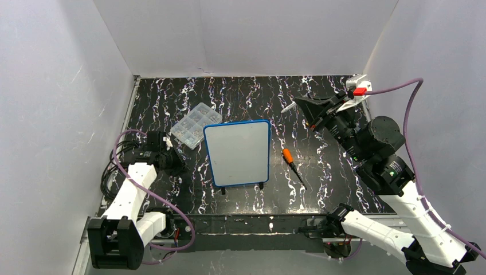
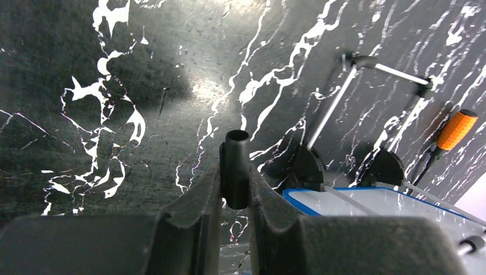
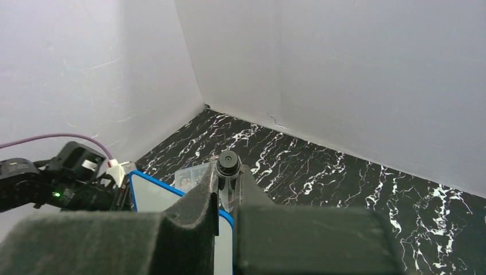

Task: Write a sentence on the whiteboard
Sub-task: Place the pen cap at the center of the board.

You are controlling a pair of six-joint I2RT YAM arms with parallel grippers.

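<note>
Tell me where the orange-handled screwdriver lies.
In the top view, the screwdriver lies on the table just right of the whiteboard, beside the lower half of its right edge, not touching it.

The whiteboard (image 1: 238,153) is propped up at a slant on a stand near the middle of the black table (image 1: 332,166) that has white streaks. Its white face is looking up at the top camera. It is a rectangle with round corners, and a blue frame (image 1: 210,154) is going all the way around it. It is sitting a little crooked. Small black feet (image 1: 261,185) are poking out under its near edge. Its far left corner is sitting just beside a clear box (image 1: 196,124).
</note>
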